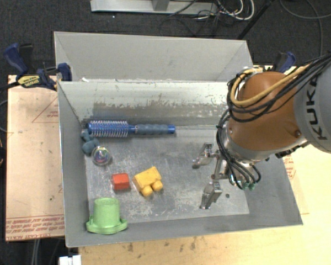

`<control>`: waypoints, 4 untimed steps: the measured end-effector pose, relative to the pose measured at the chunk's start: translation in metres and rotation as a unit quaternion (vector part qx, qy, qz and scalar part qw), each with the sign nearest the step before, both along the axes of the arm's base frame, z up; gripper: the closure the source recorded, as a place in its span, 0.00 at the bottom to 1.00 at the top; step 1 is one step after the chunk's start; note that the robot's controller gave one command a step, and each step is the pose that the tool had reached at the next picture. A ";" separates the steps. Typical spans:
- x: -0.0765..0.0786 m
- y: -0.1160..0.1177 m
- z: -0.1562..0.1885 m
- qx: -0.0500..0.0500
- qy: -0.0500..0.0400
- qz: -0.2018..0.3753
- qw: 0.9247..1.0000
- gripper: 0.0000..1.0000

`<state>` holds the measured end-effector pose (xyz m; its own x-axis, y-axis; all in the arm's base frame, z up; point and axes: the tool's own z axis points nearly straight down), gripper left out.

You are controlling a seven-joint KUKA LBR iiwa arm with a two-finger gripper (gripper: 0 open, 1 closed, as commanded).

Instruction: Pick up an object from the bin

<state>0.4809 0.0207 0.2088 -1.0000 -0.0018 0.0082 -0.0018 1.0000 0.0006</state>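
Jaws: spread wide, nothing between them, tips low over bare scuffed floor of the grey metal bin [171, 206], well to the view's right of the yellow plastic block with two pegs [148, 181].
Red cube [121, 181]: just beside the yellow block, view's left.
Green plastic flanged cup [106, 216]: below-left of it.
Clear domed ball [102, 157]: above-left of it.
Blue bristled hairbrush [129, 130]: beyond it, along the back wall.
Room: dark floor [44, 10] with cables behind the bin.
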 end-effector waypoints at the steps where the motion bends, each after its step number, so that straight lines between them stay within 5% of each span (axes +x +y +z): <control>1: 0.041 0.092 -0.137 0.000 -0.006 -0.078 0.997 0.00; 2: 0.045 0.112 -0.108 0.001 -0.006 0.117 0.993 0.00; 3: 0.061 0.113 -0.109 0.001 -0.006 0.294 0.956 0.00; 4: 0.061 0.104 -0.133 0.003 -0.011 0.429 0.903 0.00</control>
<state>0.5419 0.1247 0.0762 -0.6306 -0.7760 -0.0138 -0.7760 0.6307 -0.0043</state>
